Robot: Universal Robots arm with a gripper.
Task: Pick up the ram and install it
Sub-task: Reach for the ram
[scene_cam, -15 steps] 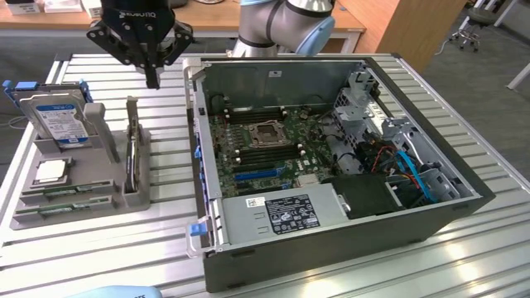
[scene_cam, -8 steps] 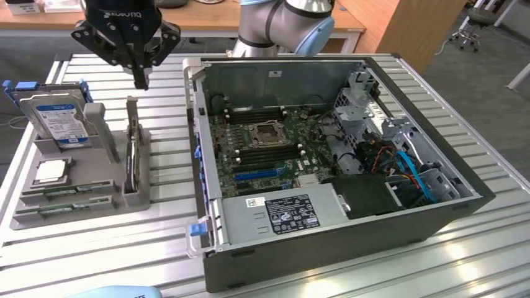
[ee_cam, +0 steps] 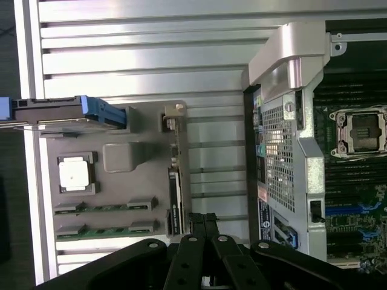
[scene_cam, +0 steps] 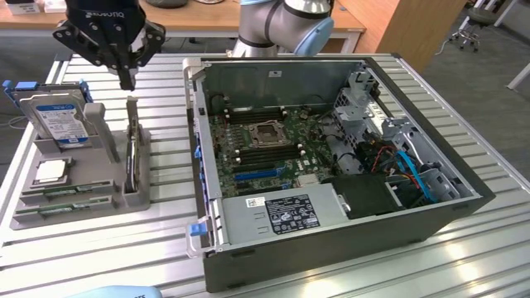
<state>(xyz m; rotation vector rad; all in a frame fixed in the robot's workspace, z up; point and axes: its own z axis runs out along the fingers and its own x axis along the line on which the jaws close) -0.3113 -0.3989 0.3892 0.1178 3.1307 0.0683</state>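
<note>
The ram was seen seated in the grey tray, long axis run roughly 9-to-3 in the exterior view, with a second stick set parallel just beside it. It was located at about 7 o'clock from the gripper, well apart; fingertips were pressed together, nothing held. Chips and label couldn't be made out, and the thin upright part at the gripper's 6 o'clock was left unidentified.
</note>
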